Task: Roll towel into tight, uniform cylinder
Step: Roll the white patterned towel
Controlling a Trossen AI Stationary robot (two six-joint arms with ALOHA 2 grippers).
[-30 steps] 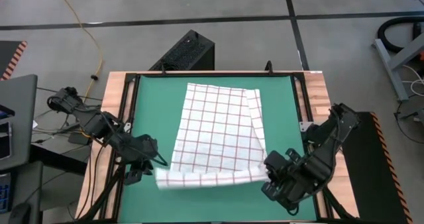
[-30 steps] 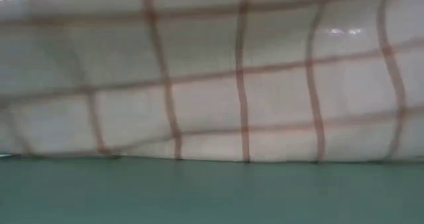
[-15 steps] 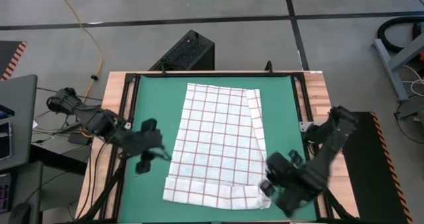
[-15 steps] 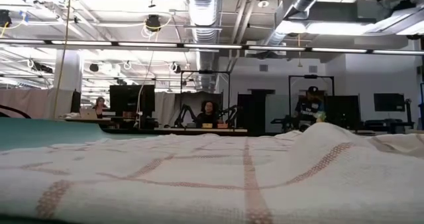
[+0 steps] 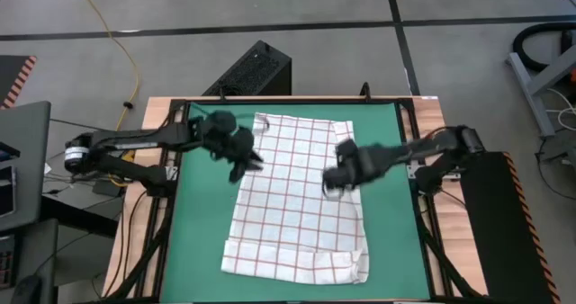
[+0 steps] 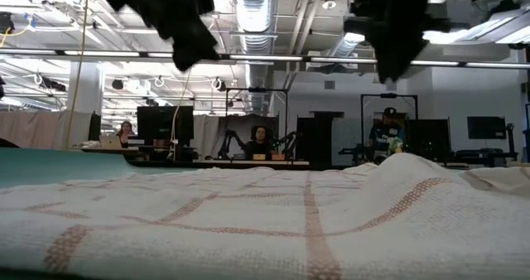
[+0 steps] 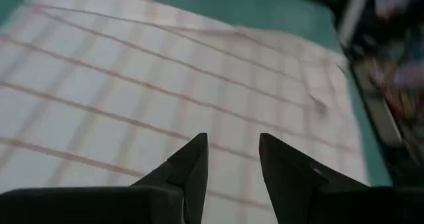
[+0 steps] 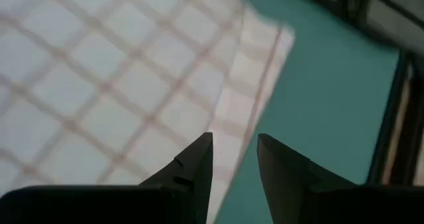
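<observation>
The towel (image 5: pixel 292 196), white with a red-brown grid, lies spread on the green mat (image 5: pixel 202 223), reaching from near its far edge to its near edge. A narrow strip (image 5: pixel 346 160) along its right side is folded over, and its near right corner (image 5: pixel 358 270) is rumpled. My left gripper (image 5: pixel 250 163) hovers open over the towel's far left part, with cloth and some green mat showing beyond its fingers (image 7: pixel 233 159). My right gripper (image 5: pixel 331 182) hovers open over the right side, above the folded strip (image 8: pixel 233 151). In the low view both grippers (image 6: pixel 184 31) (image 6: pixel 396 31) hang well above the cloth (image 6: pixel 265 222).
A black frame (image 5: pixel 176 151) borders the mat on the wooden table (image 5: pixel 436 133). A black box (image 5: pixel 255 70) stands on the floor beyond the far edge. Bare green mat lies left and right of the towel. People sit at desks far behind (image 6: pixel 261 139).
The towel's near edge, held up off the mat a second ago, has dropped and now lies flat and spread toward the near edge. Both grippers have left the near corners and swung toward the far edge and inward, over the towel's middle, lower than before.
</observation>
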